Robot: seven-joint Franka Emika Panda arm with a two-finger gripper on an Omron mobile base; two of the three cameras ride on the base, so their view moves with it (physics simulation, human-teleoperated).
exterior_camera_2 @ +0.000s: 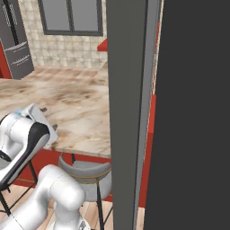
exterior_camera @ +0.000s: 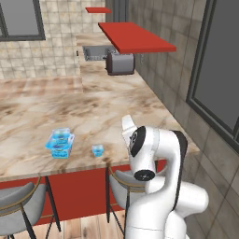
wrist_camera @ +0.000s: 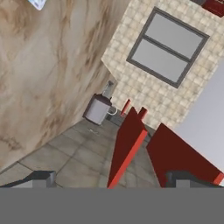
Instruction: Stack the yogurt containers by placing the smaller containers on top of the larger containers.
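Tool [wrist_camera: 113,178]: in the hand view its two dark tips sit far apart at the bottom of the frame, one lower left, one lower right. Jaws wide open, nothing between them, nothing held.

Left base view: marble desk [exterior_camera: 70,112] fills the middle of the frame. Larger tub stack [exterior_camera: 59,143] sits at lower left of the desk, near the front edge. It looks like the mid-sized tub nested on the widest tub, but the render is too coarse to be sure of the split. Tiny cup [exterior_camera: 97,150] stands just right of it, apart, not touching, also close to the front edge. Both upright.

Arm [exterior_camera: 156,186] rises from the lower right of that frame, well right of the tubs, its upper part folded over the desk's front edge.

Toaster [exterior_camera: 120,63] sits at the far end of the desk, upper centre, under a red shelf [exterior_camera: 135,37]. Sink [exterior_camera: 95,52] is just left of the toaster. Two grey stools [exterior_camera: 18,200] stand under the front edge of the desk, lower left and lower centre.

Right base view: a dark pillar [exterior_camera_2: 130,112] blocks the middle and right of the frame. Desk visible at left, window [exterior_camera_2: 72,18] at upper left.

Hand view: camera rolled, desk at upper left, toaster at centre, window upper right. A light-blue sliver at the very top left edge may be a tub, too cropped to say.
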